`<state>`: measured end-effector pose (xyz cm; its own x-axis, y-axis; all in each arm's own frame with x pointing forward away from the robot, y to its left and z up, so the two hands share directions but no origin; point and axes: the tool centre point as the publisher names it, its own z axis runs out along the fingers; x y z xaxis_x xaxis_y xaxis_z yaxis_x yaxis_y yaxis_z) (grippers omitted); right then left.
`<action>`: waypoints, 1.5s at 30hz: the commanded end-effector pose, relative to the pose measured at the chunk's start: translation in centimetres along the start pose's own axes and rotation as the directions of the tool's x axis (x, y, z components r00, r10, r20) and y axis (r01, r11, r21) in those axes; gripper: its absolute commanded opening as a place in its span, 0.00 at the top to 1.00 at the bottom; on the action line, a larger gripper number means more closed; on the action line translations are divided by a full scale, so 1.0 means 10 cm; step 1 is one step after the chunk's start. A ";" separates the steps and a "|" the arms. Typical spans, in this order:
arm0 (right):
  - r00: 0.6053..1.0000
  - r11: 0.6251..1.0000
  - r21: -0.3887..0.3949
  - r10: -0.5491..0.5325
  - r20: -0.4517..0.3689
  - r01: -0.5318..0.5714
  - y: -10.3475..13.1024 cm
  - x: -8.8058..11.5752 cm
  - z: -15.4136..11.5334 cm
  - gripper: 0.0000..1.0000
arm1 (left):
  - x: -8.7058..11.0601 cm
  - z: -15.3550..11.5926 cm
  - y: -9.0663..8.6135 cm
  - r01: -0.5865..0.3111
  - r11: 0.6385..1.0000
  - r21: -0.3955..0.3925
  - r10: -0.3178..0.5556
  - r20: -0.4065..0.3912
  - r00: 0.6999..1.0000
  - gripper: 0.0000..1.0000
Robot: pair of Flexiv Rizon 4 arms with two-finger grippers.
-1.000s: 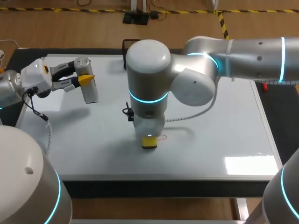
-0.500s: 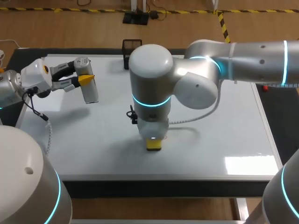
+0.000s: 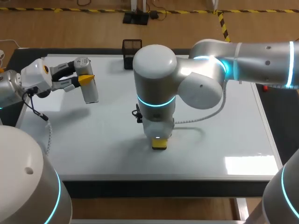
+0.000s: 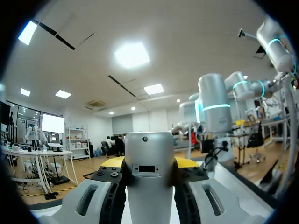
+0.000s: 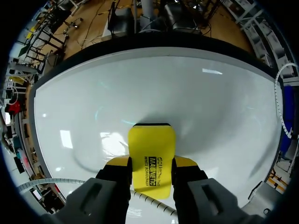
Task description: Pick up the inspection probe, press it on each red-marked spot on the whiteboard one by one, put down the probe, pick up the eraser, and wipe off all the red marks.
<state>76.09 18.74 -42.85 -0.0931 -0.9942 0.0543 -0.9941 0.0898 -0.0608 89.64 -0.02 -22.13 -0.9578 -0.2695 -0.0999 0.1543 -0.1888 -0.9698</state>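
Whiteboard (image 3: 224,121) | wrist: right tool (image 5: 152,162) clamps eraser (image 5: 152,147) | head: left tool (image 3: 83,73) holds probe (image 3: 90,92)

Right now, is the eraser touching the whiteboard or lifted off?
Touching: the eraser, in the right end effector, meets the whiteboard with its black edge.

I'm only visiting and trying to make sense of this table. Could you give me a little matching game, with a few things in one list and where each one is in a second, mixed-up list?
Things:
1. probe
2. eraser
3. black box

Places:
A. at the far edge of the whiteboard
B. between the fingers of the right gripper, down on the whiteboard
C. between the fingers of the left gripper, over the whiteboard's left side

Pairs: 1-C, 2-B, 3-A
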 end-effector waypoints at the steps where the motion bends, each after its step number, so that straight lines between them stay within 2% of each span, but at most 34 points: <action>1: 1.000 1.000 -0.002 0.014 0.004 -0.014 -0.03 0.12 0.04 1.00 | 0.00 0.00 -0.01 0.000 1.000 -0.001 0.000 0.000 1.000 1.00; 9: 0.998 0.998 -0.006 0.057 -0.020 -0.058 -0.06 0.33 0.04 1.00 | 0.00 0.00 -0.01 0.000 1.000 -0.001 0.000 0.000 1.000 1.00; 17: 0.996 0.997 -0.005 0.082 -0.033 -0.082 -0.06 0.46 0.02 1.00 | 0.00 0.00 -0.01 0.000 1.000 -0.001 0.000 0.000 1.000 1.00; 26: 0.997 0.997 0.003 0.080 -0.018 -0.080 -0.11 0.48 -0.11 1.00 | 0.00 0.00 -0.01 0.000 1.000 -0.001 0.000 0.000 1.000 1.00; 33: 0.998 0.998 0.003 0.056 0.027 -0.056 -0.33 0.57 -0.38 1.00 | 0.00 0.00 -0.01 0.000 1.000 -0.001 0.000 0.000 1.000 1.00; 36: 0.998 0.998 0.012 0.059 0.012 -0.060 -0.44 0.61 -0.41 1.00 | 0.00 0.00 -0.01 0.000 1.000 -0.001 0.000 0.000 1.000 1.00; 45: 0.998 0.998 0.012 0.059 0.012 -0.060 -0.44 0.61 -0.41 1.00 | 0.00 0.00 -0.01 0.000 1.000 -0.001 0.000 0.000 1.000 1.00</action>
<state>79.70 12.80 -38.22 -0.1540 -0.9873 0.0402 -0.9860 0.1509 -0.0715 89.63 -0.02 -22.12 -0.9578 -0.2696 -0.0999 0.1543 -0.1887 -0.9698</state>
